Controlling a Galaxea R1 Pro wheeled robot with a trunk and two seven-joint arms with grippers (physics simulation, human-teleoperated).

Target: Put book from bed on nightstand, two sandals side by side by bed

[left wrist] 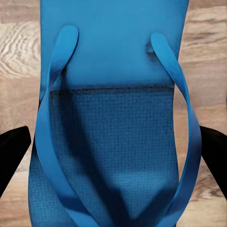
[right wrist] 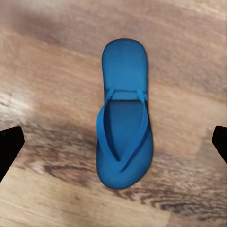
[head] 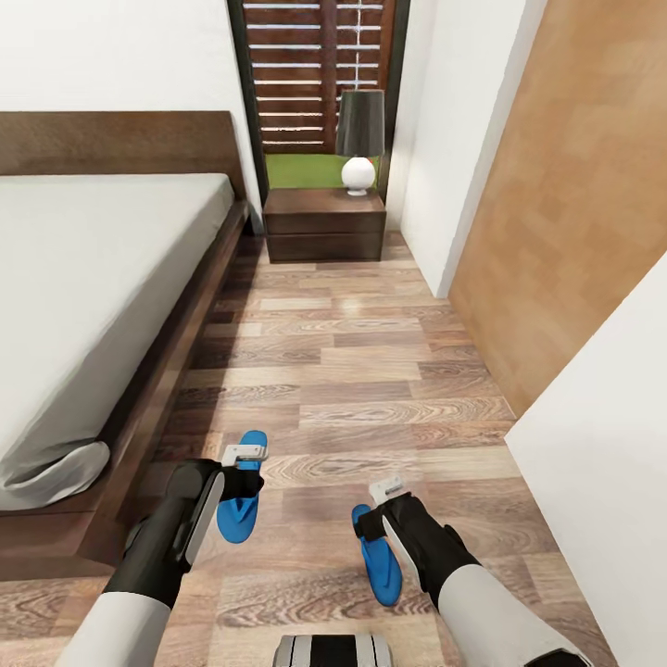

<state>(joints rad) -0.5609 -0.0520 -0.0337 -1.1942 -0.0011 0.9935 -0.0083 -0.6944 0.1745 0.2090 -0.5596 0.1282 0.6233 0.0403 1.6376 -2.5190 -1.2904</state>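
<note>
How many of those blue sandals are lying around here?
2. One sandal lies on the wood floor beside the bed, under the left gripper. The other sandal lies farther from the bed, under the right gripper.

**Task objects: sandals, bed, nightstand**

Two bright blue sandals lie flat on the wood-plank floor, straps up. One sandal [head: 243, 488] [left wrist: 113, 123] lies just beside the bed [head: 93, 296] frame; the other sandal [head: 380, 558] [right wrist: 124, 116] lies apart, farther out. Bed: pale-grey mattress, dark frame. Nightstand [head: 324, 224] beside the headboard.
</note>
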